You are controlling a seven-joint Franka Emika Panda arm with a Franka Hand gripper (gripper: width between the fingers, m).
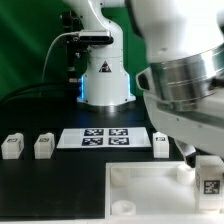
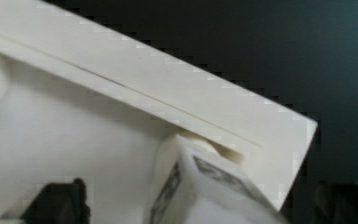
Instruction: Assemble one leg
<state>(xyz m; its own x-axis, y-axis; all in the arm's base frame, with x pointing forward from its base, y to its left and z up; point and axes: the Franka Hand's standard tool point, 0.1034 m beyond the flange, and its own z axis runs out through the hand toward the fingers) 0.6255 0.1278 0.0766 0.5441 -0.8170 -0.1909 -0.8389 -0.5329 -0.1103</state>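
Observation:
A white leg with a black-and-white tag stands at the white tabletop's corner on the exterior view's right. My gripper hangs right over it. In the wrist view the leg sits tilted between the two dark fingers, by the tabletop's corner edge. The jaws stand wide, with a gap showing between the leg and the finger beside it. My gripper is open around the leg. Three more legs stand on the table: two at the left and one by the marker board.
The marker board lies flat at the table's middle. The robot base stands behind it. The arm's bulky wrist fills the upper right and hides the table behind it.

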